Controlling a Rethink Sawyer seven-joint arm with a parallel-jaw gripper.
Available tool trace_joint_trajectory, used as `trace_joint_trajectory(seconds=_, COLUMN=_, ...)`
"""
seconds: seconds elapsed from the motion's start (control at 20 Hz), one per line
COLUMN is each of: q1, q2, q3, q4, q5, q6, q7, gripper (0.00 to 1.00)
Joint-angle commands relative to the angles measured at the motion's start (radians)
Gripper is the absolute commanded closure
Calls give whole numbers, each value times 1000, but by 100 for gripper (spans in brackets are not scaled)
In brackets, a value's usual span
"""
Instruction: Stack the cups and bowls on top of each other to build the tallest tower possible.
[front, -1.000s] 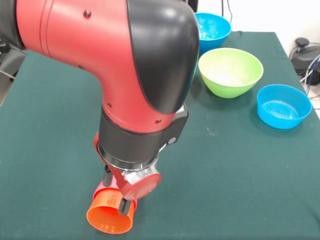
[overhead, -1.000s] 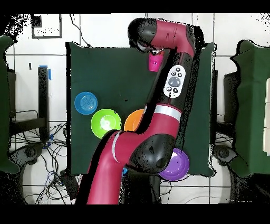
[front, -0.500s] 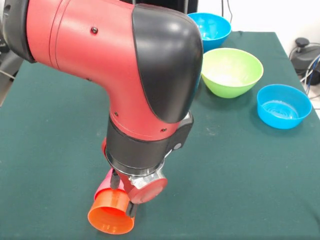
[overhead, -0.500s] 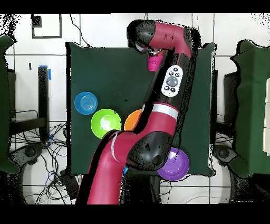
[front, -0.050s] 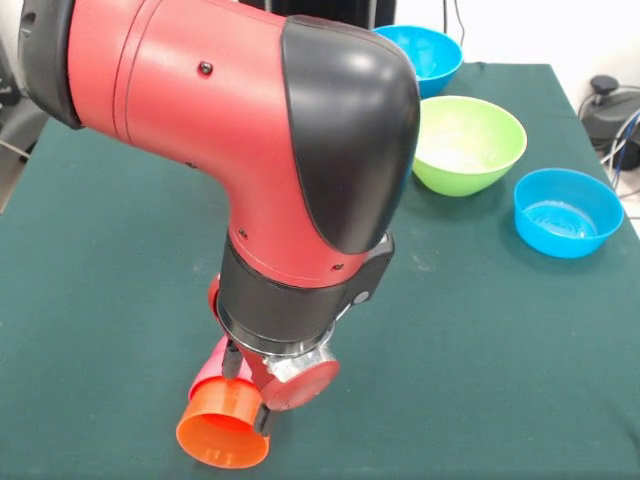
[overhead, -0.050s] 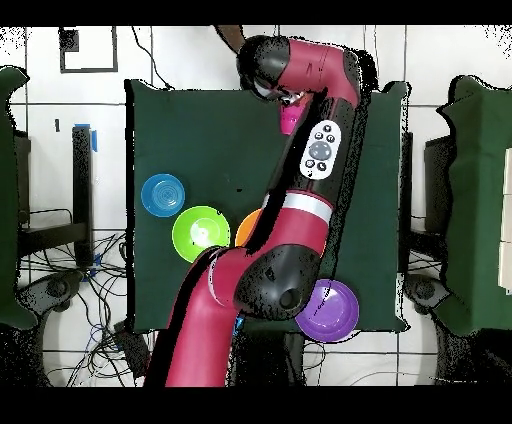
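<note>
We see the small orange plastic cup (front, -0.050s: 222, 438) at our tool (front, -0.050s: 247, 392), its fingers open, nested on the red-pink plastic cup (front, -0.050s: 211, 370) near the green table's (front, -0.050s: 480, 360) front edge. Both cups look tilted, so we judge that moving carelessly could topple them.

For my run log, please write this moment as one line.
gripper: at orange cup | orange cup: on red-pink cup, tilted | green bowl: untouched

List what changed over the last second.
The arm's elbow swung a little to the picture's right in the front view, and the gripper shifted slightly with it. The orange cup, nested over the red-pink cup, barely moved. The green bowl and blue bowls stayed put.
</note>
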Motion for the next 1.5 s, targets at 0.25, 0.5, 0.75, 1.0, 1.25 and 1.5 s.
trace_joint_trajectory(seconds=0.25, q1=-11, q2=51, q3=-64, q4=57, q5=41, q6=74, q7=250, gripper=0)
trace_joint_trajectory(seconds=0.5, q1=-26, q2=61, q3=-115, q4=48, q5=83, q6=94, q7=255, gripper=0)
trace_joint_trajectory(seconds=0.75, q1=-44, q2=62, q3=-170, q4=33, q5=144, q6=113, q7=254, gripper=0)
trace_joint_trajectory(seconds=1.0, q1=-51, q2=57, q3=-186, q4=37, q5=193, q6=110, q7=245, gripper=0)
trace_joint_trajectory(seconds=1.25, q1=-70, q2=62, q3=-211, q4=22, q5=273, q6=88, q7=253, gripper=0)
trace_joint_trajectory(seconds=1.5, q1=-89, q2=76, q3=-269, q4=17, q5=343, q6=86, q7=249, gripper=0)
